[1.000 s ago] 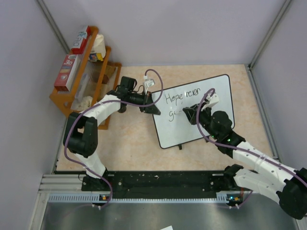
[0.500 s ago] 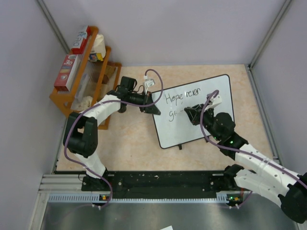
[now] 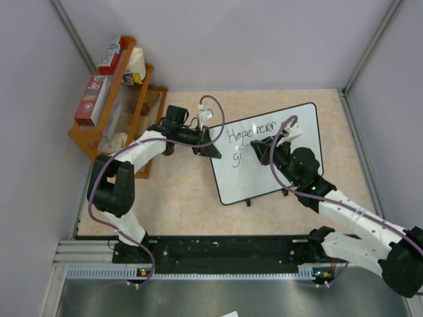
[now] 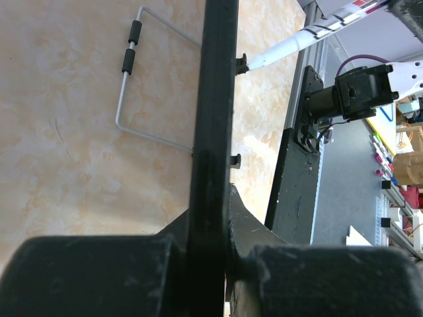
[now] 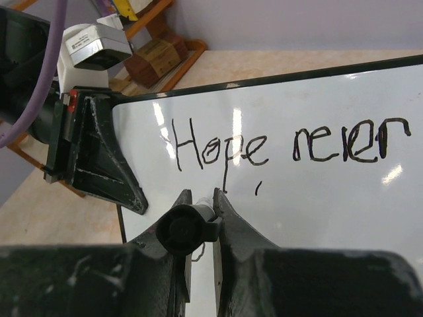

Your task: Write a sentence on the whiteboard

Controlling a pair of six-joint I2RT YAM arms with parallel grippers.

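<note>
Much blank whiteboard [image 3: 246,183] below sentence [image 3: 254,134]; left hand [image 3: 213,152] at rim.

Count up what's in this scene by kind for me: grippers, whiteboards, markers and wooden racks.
grippers: 2, the left gripper and the right gripper
whiteboard: 1
marker: 1
wooden rack: 1
Total: 5
</note>
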